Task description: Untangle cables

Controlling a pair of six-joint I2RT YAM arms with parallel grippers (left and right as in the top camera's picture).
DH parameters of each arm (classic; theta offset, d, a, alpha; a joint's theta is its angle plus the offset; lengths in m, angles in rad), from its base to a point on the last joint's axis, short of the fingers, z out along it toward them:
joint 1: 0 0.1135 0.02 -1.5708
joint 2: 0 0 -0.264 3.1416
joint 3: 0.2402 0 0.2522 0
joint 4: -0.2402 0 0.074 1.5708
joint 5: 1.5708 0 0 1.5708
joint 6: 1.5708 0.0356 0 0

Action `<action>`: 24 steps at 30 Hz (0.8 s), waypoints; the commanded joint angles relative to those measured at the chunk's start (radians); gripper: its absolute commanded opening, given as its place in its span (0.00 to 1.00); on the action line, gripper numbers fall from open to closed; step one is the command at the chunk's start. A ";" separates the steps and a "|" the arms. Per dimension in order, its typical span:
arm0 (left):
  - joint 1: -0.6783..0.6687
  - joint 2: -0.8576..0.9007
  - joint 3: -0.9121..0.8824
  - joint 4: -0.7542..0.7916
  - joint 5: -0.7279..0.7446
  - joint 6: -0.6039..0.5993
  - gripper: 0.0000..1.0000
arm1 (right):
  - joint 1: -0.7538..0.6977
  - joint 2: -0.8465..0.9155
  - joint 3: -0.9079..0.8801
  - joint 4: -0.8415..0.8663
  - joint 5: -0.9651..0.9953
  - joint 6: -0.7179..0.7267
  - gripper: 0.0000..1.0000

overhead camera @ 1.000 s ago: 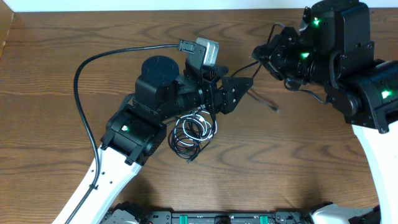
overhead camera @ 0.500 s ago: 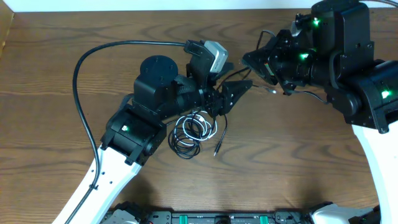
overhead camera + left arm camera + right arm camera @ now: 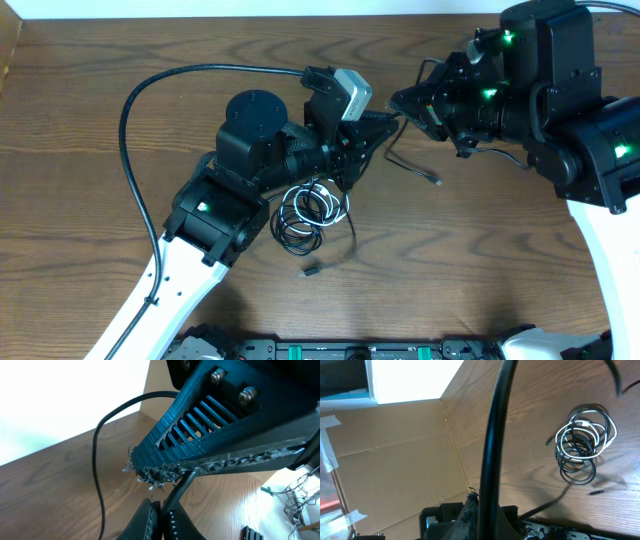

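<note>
Cables: a tangled coil (image 3: 308,212) of black loops with one white cable (image 3: 582,423) lies on the table (image 3: 80,120), just beside the left arm's wrist.
Left tool (image 3: 388,124): fingers pressed together on a thin black cable (image 3: 181,485), raised above the table past the coil.
Right tool (image 3: 402,100): closed on a black strand (image 3: 412,170) that hangs toward the table; its tip is near the left tool.
Loose plug (image 3: 312,268): on the table below the coil.

Bright even light, soft shadows; wrist cams blown-out bkgd, near cable (image 3: 492,435) blurred.
</note>
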 commanded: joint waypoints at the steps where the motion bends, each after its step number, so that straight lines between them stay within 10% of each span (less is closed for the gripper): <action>1: 0.005 0.002 0.022 0.022 -0.010 -0.005 0.07 | 0.000 -0.001 0.005 -0.012 0.009 -0.037 0.02; 7: 0.006 0.002 0.022 0.127 -0.018 -0.100 0.07 | -0.003 -0.001 0.005 -0.013 0.206 -0.135 0.11; 13: 0.008 0.002 0.022 0.292 -0.196 -0.266 0.08 | -0.051 -0.001 0.005 -0.035 0.282 -0.232 0.96; 24: 0.017 0.064 0.034 0.502 -0.440 -0.380 0.08 | -0.167 -0.001 0.005 -0.190 0.282 -0.241 0.99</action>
